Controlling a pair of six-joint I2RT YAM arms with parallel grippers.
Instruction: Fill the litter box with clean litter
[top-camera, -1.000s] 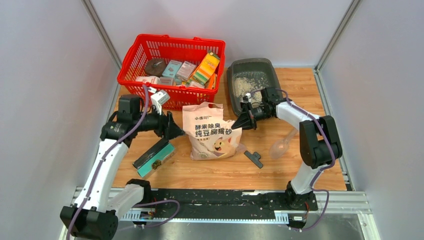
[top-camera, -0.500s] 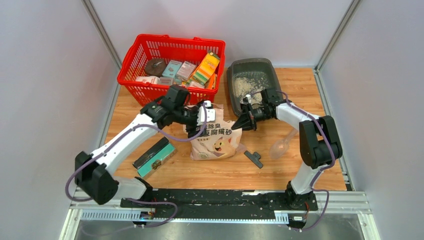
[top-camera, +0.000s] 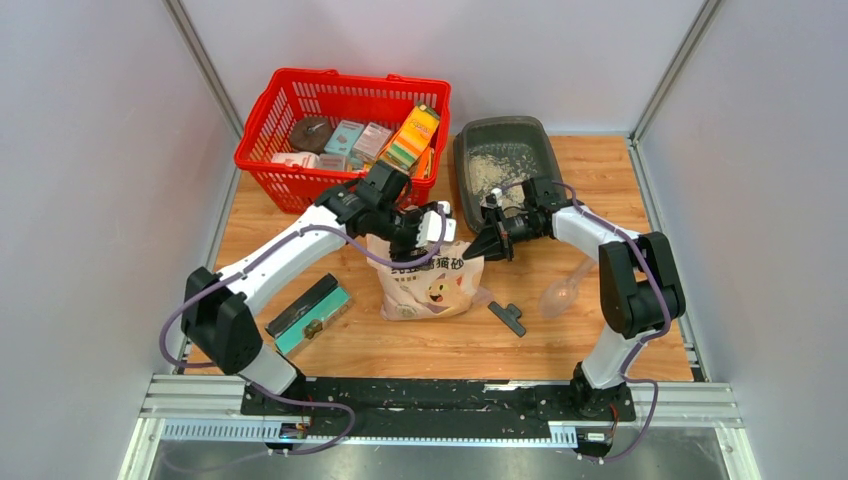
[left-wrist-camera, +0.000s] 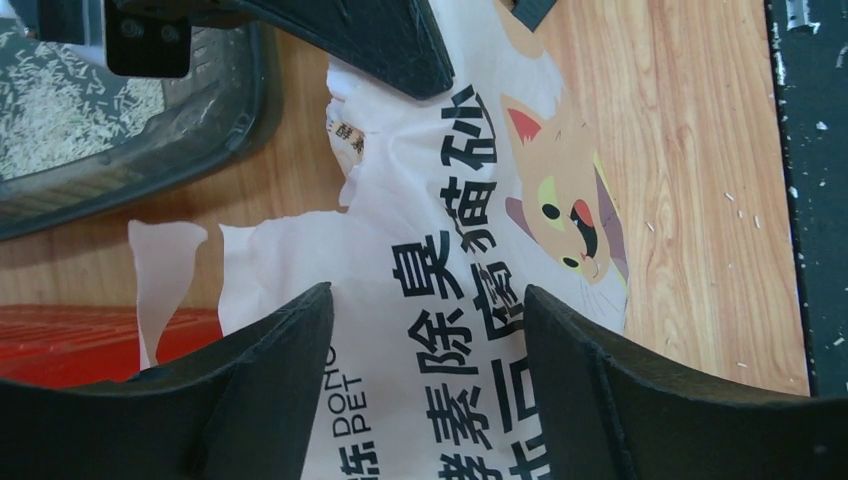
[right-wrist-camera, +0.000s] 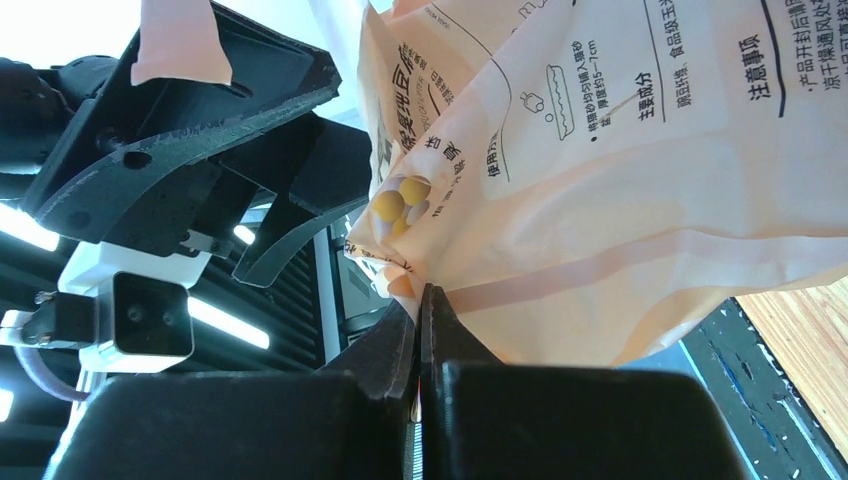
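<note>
While the litter bag (top-camera: 425, 278) stands on the table (top-camera: 600, 180) in front of the red basket (top-camera: 300, 110) and just beside the near end of the litter box (top-camera: 545, 140), its right-hand edge is pinched by the right gripper (right-wrist-camera: 422, 300), whose jaws are closed flat on a fold of the film. The left gripper (left-wrist-camera: 430, 330) is held at the torn top of the bag with its jaws spread wide and nothing clamped. A thin layer of litter (top-camera: 492, 170) is seen in the box, so the filling is judged to be partly done. The bag is to be treated as soft, crumpling and slick, with a loose, shifting load that is probably heavy. A hold is best taken on a gathered fold near the top, opposite the pinched edge, so that the mouth can be tipped toward the box without the film slipping out.
</note>
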